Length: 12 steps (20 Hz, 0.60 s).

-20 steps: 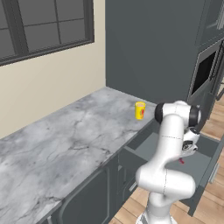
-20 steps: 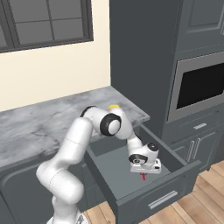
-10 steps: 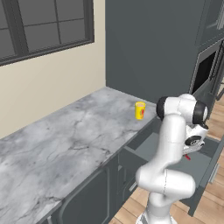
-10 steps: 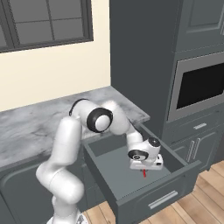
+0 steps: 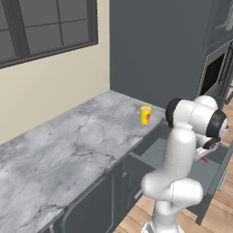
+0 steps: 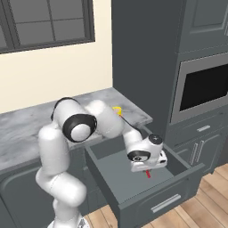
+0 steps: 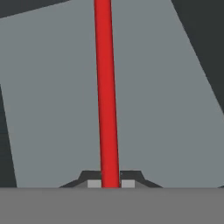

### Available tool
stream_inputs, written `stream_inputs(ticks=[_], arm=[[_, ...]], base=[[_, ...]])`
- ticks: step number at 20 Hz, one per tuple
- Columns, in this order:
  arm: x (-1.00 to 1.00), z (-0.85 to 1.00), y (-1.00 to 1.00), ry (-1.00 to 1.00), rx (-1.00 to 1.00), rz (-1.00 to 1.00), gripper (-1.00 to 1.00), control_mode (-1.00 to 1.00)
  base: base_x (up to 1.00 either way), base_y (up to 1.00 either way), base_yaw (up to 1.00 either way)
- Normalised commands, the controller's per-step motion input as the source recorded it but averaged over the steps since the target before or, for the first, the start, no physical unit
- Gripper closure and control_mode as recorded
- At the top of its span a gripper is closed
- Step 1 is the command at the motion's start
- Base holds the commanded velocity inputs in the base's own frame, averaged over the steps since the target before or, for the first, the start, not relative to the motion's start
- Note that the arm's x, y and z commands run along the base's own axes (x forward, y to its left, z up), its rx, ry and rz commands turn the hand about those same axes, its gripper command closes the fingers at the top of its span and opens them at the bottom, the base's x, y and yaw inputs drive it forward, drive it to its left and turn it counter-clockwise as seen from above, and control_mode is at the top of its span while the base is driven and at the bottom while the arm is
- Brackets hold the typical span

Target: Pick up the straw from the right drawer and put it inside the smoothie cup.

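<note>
The red straw (image 7: 106,87) runs straight up the hand view from between my two fingertips (image 7: 94,183), which press on it from both sides. My gripper (image 7: 109,183) is shut on the straw, raised well above the floor of the open right drawer (image 6: 116,177). In the right base view the gripper (image 6: 147,168) hangs over the drawer's right half, and a short red end of the straw (image 6: 148,173) pokes out below it. A bit of the straw (image 5: 204,160) peeks past the arm in the left base view. The yellow smoothie cup (image 5: 145,114) stands upright on the counter behind the drawer, partly hidden by my arm in the right base view (image 6: 117,109).
The grey marble counter (image 5: 68,150) stretches left from the cup. A tall dark cabinet (image 6: 142,53) stands behind it, and a built-in oven (image 6: 202,87) is to the right of the drawer. The drawer's slate front panel (image 6: 167,202) juts out over the wooden floor (image 6: 209,209).
The arm's shoulder and elbow have swung round while the hand rose and shifted clearly over the drawer's right half, shut on the straw.
</note>
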Motion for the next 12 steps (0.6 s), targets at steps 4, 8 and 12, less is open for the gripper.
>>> stream_inputs(ticks=[4, 8, 12], arm=[[-0.42, 0.79, 0.0, 0.0, -0.2, 0.19, 1.0, -1.0], [-0.16, 0.91, 0.0, 0.0, -0.17, 0.12, 1.0, -1.0], [-0.03, 0.83, 0.02, 0.0, -0.2, 0.07, 1.0, -1.0]], base=[[0.0, 0.0, 0.0], [0.0, 0.0, 0.0], [0.0, 0.0, 0.0]])
